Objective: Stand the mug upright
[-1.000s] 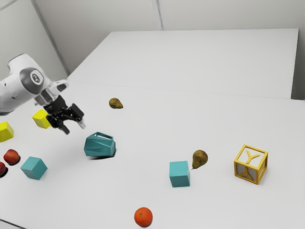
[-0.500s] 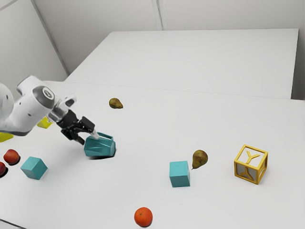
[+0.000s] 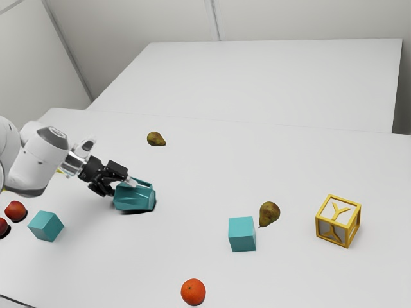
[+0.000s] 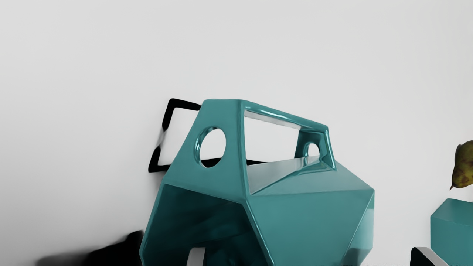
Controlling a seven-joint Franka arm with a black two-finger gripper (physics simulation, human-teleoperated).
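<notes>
Mug lies sideways on the bench, its mouth facing your wide-spread hand, one fingertip at the opening, the other outside, so straddle the wall between them squarely before you close and tilt.

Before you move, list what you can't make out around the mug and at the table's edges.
- Depths of the mug's inside: dark shade, wrist view.
- Whether my tool touches the mug: the wrist view's bottom edge cuts its fingers off.
- Shape of the yellow thing: mostly behind my arm, exterior view.
- Full outline of the dark red fruit: cut by the exterior view's left edge.
</notes>
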